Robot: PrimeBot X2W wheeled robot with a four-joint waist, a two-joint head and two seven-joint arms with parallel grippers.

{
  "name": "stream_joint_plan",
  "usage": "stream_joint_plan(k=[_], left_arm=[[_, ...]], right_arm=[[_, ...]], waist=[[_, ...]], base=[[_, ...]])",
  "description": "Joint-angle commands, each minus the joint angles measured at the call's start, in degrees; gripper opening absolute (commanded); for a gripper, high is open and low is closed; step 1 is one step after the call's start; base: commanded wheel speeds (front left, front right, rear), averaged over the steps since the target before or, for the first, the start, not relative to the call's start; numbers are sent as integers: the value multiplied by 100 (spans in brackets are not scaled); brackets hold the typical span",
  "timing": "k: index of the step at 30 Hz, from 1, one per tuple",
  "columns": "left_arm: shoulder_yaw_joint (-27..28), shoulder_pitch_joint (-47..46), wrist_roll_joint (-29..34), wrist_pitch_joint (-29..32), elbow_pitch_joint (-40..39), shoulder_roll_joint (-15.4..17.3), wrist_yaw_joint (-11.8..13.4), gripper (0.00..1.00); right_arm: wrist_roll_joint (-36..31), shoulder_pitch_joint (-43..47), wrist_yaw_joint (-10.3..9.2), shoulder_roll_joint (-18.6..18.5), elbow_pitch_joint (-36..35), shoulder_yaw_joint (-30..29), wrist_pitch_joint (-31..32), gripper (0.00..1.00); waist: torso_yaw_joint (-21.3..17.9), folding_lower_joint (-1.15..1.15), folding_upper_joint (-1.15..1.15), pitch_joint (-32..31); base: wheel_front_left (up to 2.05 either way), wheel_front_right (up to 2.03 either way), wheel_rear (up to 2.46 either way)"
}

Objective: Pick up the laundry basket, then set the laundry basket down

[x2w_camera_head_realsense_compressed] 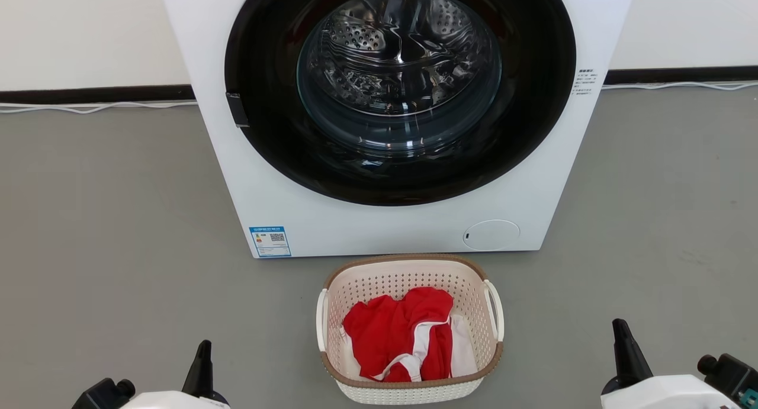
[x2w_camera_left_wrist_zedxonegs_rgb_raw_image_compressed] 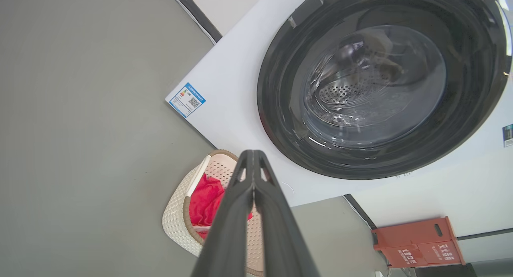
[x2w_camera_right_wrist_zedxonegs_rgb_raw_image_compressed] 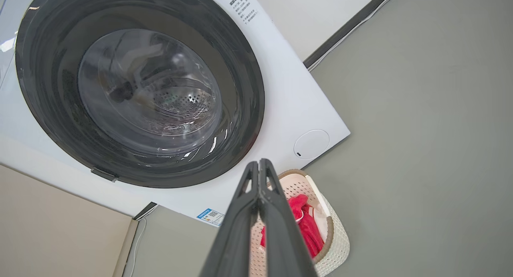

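**Both grippers closed, basket on the floor between them**

In the head view, the left gripper [x2w_camera_head_realsense_compressed: 204, 351] and the right gripper [x2w_camera_head_realsense_compressed: 620, 329] sit nearest, each with its two dark fingers pressed together and nothing between them. The wrist views show the same: each pair of fingers meets at the tip.

The laundry basket [x2w_camera_head_realsense_compressed: 408, 277] stands upright on the grey floor [x2w_camera_head_realsense_compressed: 118, 219], between the two grippers and slightly ahead of their fingertips, well apart from both. It lies to the right of the left gripper and to the left of the right one. Its white loop handles [x2w_camera_head_realsense_compressed: 496, 308] face the grippers on either side. Inside it lies a crumpled red garment [x2w_camera_head_realsense_compressed: 394, 332] with white trim, over a white cloth [x2w_camera_head_realsense_compressed: 463, 351].

Just beyond the basket, farther ahead of both grippers, stands the washing machine [x2w_camera_head_realsense_compressed: 379, 225]; its dark round door [x2w_camera_head_realsense_compressed: 400, 178] is shut, with the steel drum showing through the glass. A blue label [x2w_camera_head_realsense_compressed: 270, 241] is on its lower front, toward the left gripper's side, and a round cap [x2w_camera_head_realsense_compressed: 491, 235] toward the right's.
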Motion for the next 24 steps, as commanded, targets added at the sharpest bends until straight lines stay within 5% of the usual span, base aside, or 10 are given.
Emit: stream_joint_plan(k=[1,24], left_arm=[[116,-311,-144,32,-195,61,-60,0],[198,-398,-1408,403,-444,62,-155,0]], right_arm=[[198,-311,20,-47,-192,53,47,0],[1833,-404,27,-53,-388,39,411,0]], waist=[[0,0,0,2],[-5,0,0,45]], base=[[0,0,0],[0,0,0]])
